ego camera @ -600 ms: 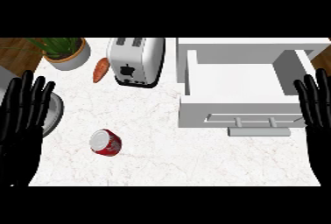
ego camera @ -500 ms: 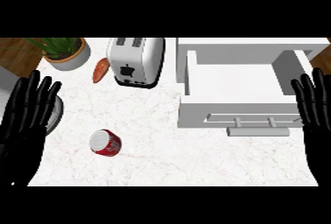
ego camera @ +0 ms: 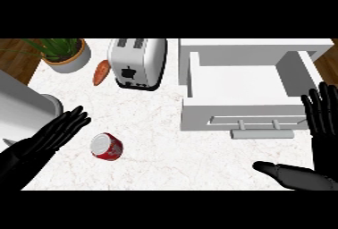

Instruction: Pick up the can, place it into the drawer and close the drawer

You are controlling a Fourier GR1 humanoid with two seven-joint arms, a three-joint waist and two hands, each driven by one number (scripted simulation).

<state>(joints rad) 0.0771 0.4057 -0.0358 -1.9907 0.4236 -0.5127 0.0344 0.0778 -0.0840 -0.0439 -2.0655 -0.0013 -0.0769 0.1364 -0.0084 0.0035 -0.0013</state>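
The red can point(ego camera: 106, 146) stood upright on the white marble counter point(ego camera: 158, 134), well below the toaster point(ego camera: 137, 62) and down to the left of the open drawer point(ego camera: 238, 85), its pale end facing up toward the view. That position probably decided the approach: the left hand point(ego camera: 56, 134) came in slanted from the lower left, its fingers point(ego camera: 74, 117) straight and slightly spread, the tips above and left of the can with a strip of counter visible between, so it held nothing and did not touch the can. From that angle it looked placed to come alongside the can and wrap round its body, though that is a judgement. The drawer stood pulled out toward the robot, its white cavity bare and its bar handle point(ego camera: 261, 133) at the near edge, presumably left that way to take the can from above. The right hand point(ego camera: 323, 120) stood open at the view's right edge, just right of the drawer's front, fingers up and apart, thumb point(ego camera: 284, 172) stretched out leftward below the handle, holding nothing. A carrot point(ego camera: 101, 73) lay just left of the toaster, with a potted plant point(ego camera: 63, 53) further left.
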